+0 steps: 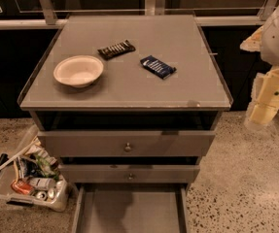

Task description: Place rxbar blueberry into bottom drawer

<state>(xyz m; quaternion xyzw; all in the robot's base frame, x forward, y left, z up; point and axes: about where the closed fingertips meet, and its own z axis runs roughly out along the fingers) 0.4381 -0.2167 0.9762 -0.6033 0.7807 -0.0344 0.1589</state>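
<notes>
Grey cabinet [129, 87], its bottom drawer [129, 211] pulled out under the front edge. The gripper [262, 114] hangs beyond the right edge, spread wide. White bowl [78, 71] near the left edge. The rxbar blueberry [158, 66] lies on top, right of centre.

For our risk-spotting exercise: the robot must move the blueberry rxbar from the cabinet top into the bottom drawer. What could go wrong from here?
1. The black-brown bar lies near the rxbar blueberry; the gripper, out beside the cabinet's right edge, might pick the wrong one.
2. The rxbar blueberry lies flat, so it may slide rather than lift.
3. The upper drawers jut out above the bottom drawer; the gripper might bump them.
</notes>
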